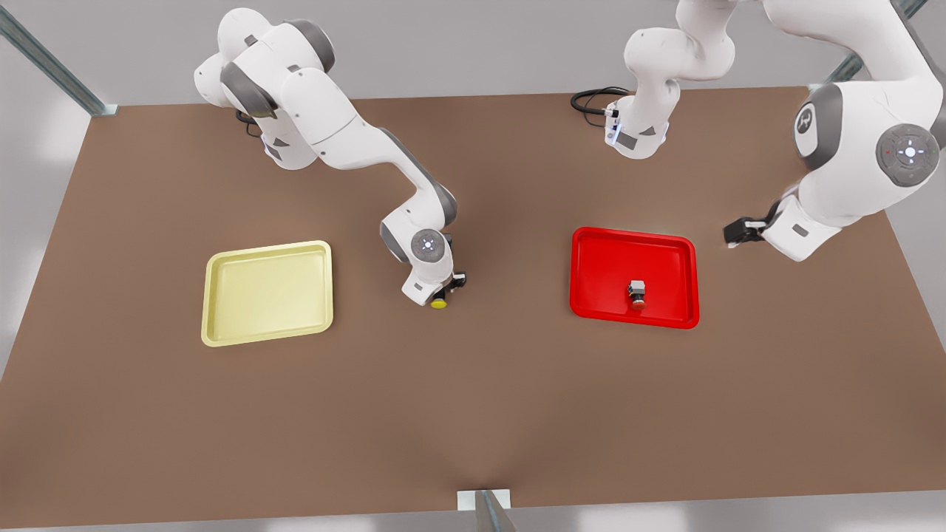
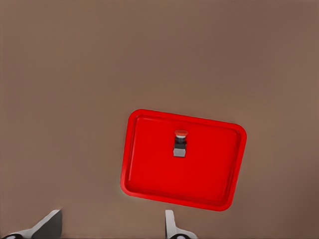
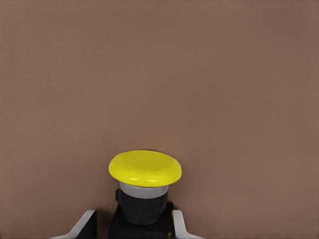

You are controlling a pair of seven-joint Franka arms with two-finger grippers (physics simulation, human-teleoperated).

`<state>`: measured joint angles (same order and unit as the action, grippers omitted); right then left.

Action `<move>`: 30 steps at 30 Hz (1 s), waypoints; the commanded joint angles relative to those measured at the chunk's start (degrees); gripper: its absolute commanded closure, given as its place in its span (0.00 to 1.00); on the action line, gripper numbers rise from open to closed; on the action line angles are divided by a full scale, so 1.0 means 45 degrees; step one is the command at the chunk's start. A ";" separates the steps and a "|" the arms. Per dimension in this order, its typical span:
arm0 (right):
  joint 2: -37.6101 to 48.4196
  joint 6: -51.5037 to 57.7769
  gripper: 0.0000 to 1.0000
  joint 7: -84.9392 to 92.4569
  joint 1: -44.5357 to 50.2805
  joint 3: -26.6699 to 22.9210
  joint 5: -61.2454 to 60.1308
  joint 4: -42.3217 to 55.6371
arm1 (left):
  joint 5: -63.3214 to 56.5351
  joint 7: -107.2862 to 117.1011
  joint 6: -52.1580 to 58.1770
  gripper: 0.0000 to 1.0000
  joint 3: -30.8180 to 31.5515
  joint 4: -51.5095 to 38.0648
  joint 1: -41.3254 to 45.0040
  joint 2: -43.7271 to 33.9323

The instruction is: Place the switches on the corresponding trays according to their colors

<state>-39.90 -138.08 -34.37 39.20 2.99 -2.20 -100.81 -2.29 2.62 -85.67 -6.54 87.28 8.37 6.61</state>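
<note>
We see a brown worktop (image 1: 473, 414) with two trays on it. The yellow tray (image 1: 268, 292) lies toward the front view's left, and the red tray (image 1: 634, 276) lies toward the front view's right. They are well apart.

The red switch (image 1: 638, 292) lies inside the red tray, tipped on its side, near the tray's edge that faces the front of the worktop. In the left wrist view we see it again (image 2: 180, 143) — a small dark box with a red cap.

The right gripper (image 1: 443, 294) is low over the middle of the worktop, between the two trays. Its jaws stand open around the black body of the yellow switch (image 3: 144, 186). The yellow cap pokes out past the jaws (image 1: 439, 303). This switch is not over the yellow tray; it is near it, on the side facing the red tray.

The left gripper (image 1: 735, 233) hangs high, past the red tray's corner, toward the worktop's edge on the front view's right. Its jaws are spread wide with nothing between them — we see both fingertips (image 2: 47, 224) in its own wrist view.
</note>
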 commanded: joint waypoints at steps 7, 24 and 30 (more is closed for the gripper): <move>-0.0019 0.0000 0.45 0.0254 -0.0020 0.0000 0.0000 0.0000 | -0.0078 0.0004 -0.0143 0.00 0.0887 0.0019 -0.0493 0.0483; 0.0137 0.0039 0.47 0.0293 -0.0059 0.0000 0.0000 0.0000 | -0.0625 0.0179 -0.0240 0.00 0.0848 -0.0528 -0.0668 0.0893; 0.0079 0.0058 0.47 0.0293 -0.0059 0.0000 0.0000 0.0098 | -0.0625 0.0179 -0.0240 0.00 0.0829 -0.0528 -0.0688 0.0913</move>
<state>-39.55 -137.89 -33.05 38.94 2.99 -2.20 -100.37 -5.10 3.43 -86.75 -2.81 84.90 5.24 10.73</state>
